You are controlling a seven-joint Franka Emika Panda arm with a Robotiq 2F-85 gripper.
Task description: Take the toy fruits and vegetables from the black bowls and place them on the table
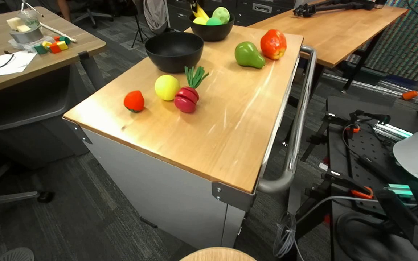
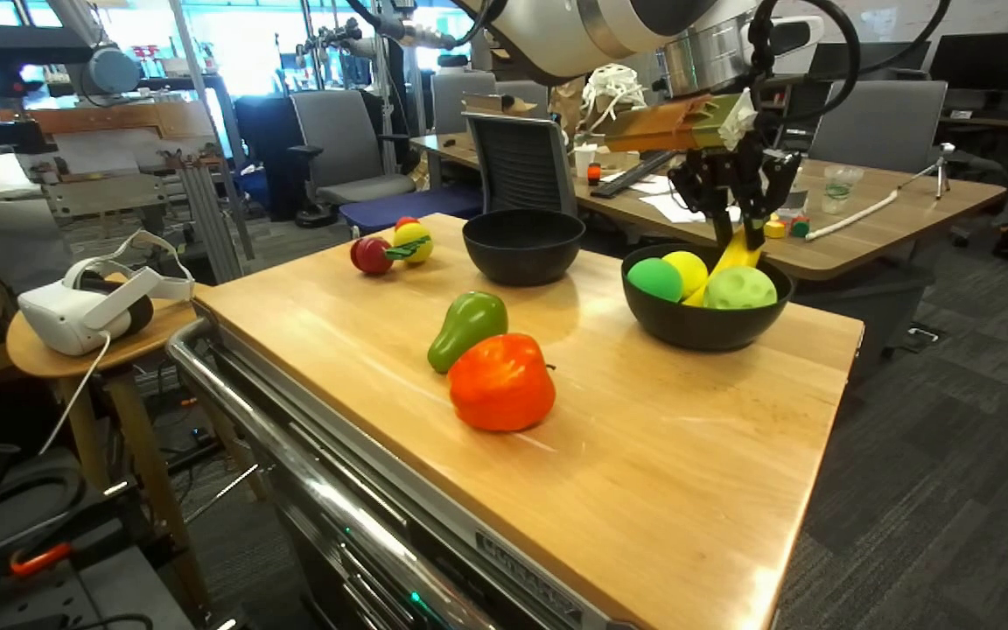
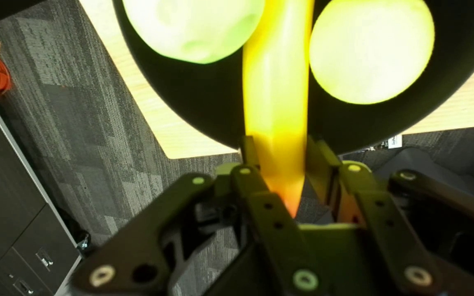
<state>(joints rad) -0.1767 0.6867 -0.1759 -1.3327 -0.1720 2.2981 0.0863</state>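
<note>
My gripper (image 3: 283, 154) is shut on the upper end of the yellow banana (image 3: 276, 94), a pad against each side. The banana still rests in a black bowl (image 2: 701, 328), beside a pale green dimpled ball (image 2: 740, 289), a yellow ball (image 2: 686, 269) and a green ball (image 2: 654, 280). Another black bowl (image 1: 174, 54) shows no toys inside. On the table (image 1: 230, 145) lie a green pear-shaped toy (image 2: 473, 325), an orange-red pepper-like toy (image 2: 502, 385), a radish with green leaves (image 1: 186, 99), a yellow round fruit (image 1: 167, 87) and a red tomato (image 1: 134, 101).
A metal bar handle (image 1: 305, 108) runs along one side of the table. Close by stand a wooden desk with coloured blocks (image 1: 54, 46) and a stool holding a white headset (image 2: 88, 306). The bowl with the banana sits near the tabletop's edge.
</note>
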